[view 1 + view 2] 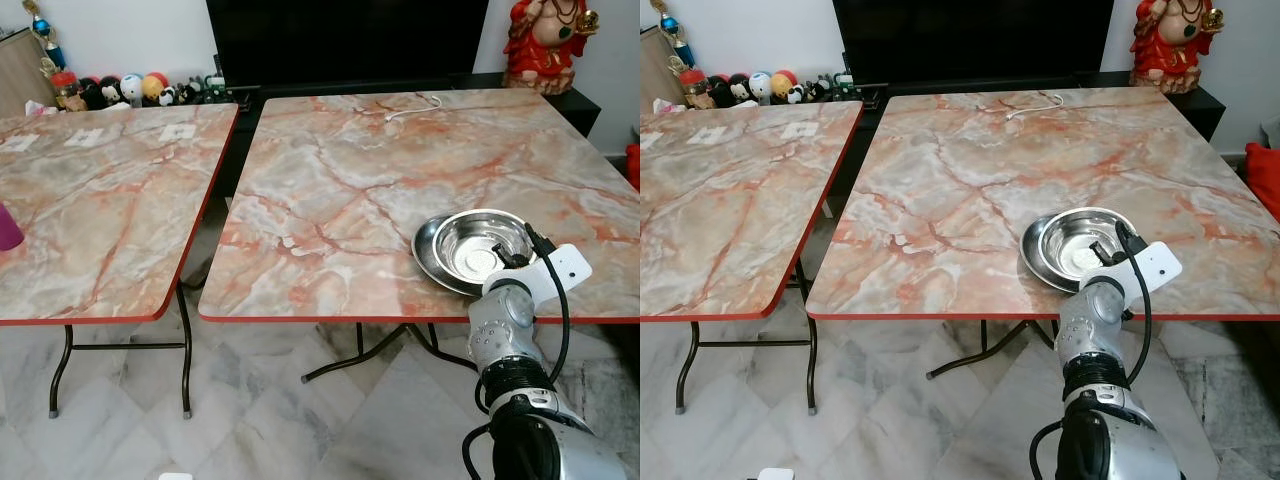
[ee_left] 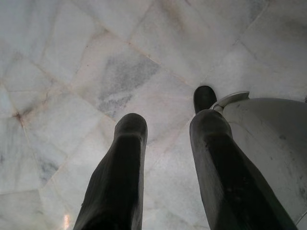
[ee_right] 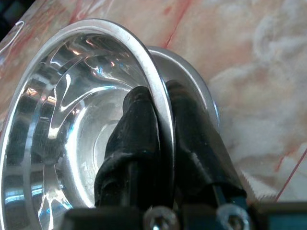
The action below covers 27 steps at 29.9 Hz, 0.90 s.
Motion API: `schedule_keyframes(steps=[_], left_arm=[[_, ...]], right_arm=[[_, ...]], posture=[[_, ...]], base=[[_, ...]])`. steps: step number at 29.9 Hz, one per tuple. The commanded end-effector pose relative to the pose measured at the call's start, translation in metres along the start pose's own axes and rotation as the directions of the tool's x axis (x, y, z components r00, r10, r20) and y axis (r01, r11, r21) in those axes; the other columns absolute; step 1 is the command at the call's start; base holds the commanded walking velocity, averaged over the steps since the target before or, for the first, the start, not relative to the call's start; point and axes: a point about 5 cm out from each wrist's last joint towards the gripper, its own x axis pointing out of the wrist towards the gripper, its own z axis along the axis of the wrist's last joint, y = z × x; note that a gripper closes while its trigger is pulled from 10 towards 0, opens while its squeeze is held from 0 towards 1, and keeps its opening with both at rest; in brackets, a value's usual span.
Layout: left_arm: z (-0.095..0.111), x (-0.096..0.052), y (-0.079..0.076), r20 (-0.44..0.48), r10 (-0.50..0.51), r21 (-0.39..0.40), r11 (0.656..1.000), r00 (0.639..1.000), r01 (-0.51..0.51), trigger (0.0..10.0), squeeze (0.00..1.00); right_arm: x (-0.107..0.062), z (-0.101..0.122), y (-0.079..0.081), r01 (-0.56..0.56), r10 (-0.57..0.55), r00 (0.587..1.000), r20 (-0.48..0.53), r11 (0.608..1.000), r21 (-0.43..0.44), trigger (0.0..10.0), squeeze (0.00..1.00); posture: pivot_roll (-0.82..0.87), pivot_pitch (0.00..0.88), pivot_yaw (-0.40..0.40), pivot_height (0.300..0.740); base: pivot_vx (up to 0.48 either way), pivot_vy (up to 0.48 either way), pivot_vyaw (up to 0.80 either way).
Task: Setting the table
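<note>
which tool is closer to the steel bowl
Right. The right tool pinches the steel bowl by its rim, one finger inside and one outside, above the plate. The left tool hangs open over the marble floor.

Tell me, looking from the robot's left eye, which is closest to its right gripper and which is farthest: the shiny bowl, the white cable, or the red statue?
1. Shiny bowl: the right gripper is pinching its rim, near the table's front edge.
2. White cable: at the far edge of the same table.
3. Red statue: beyond the table, on the dark cabinet at the far right.
</note>
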Motion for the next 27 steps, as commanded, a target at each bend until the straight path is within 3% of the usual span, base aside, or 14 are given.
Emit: schedule_keyframes(steps=[1,3,4,5,6,7,27], left_arm=[[-0.002,0.000,0.003,-0.009,0.006,-0.003,1.000,1.000,-0.006,10.0,0.00],[-0.002,0.000,0.003,-0.009,0.006,-0.003,1.000,1.000,-0.006,10.0,0.00],[-0.002,0.000,0.003,-0.009,0.006,-0.003,1.000,1.000,-0.006,10.0,0.00],[-0.002,0.000,0.003,-0.010,0.006,-0.003,1.000,1.000,-0.006,10.0,0.00],[-0.002,0.000,0.003,-0.010,0.006,-0.004,1.000,1.000,-0.006,10.0,0.00],[-0.002,0.000,0.003,-0.010,0.006,-0.003,1.000,1.000,-0.006,10.0,0.00],[-0.002,0.000,0.003,-0.009,0.006,-0.008,1.000,1.000,-0.006,10.0,0.00]], right_arm=[[0.001,0.005,0.007,-0.021,0.021,1.000,0.011,1.000,0.023,10.0,0.66],[0.001,0.004,0.008,-0.034,0.034,0.999,0.003,0.999,0.024,10.0,0.63],[0.002,0.004,0.009,-0.038,0.038,0.999,0.001,0.999,0.021,10.0,0.40],[0.002,0.004,0.009,-0.038,0.038,0.999,0.001,0.999,0.018,10.0,0.40],[0.002,0.004,0.009,-0.038,0.038,0.999,0.001,0.999,0.016,10.0,0.04],[0.002,0.004,0.009,-0.035,0.035,0.999,0.002,0.999,0.016,10.0,0.00],[0.009,0.017,0.006,-0.026,0.026,0.999,0.033,1.000,-0.001,10.0,0.00]], posture=[[-0.06,0.000,0.046,0.740],[-0.06,0.000,0.046,0.740],[-0.05,0.000,0.045,0.740],[-0.05,0.000,0.045,0.740],[-0.05,0.000,0.045,0.740],[-0.05,0.000,0.045,0.740],[-0.05,0.000,0.042,0.740]], base=[[0.000,0.000,0.00],[0.000,0.000,0.00],[0.000,0.000,0.00],[0.000,0.000,0.00],[0.000,0.000,0.00],[0.000,0.000,0.00],[0.000,0.000,0.00]])
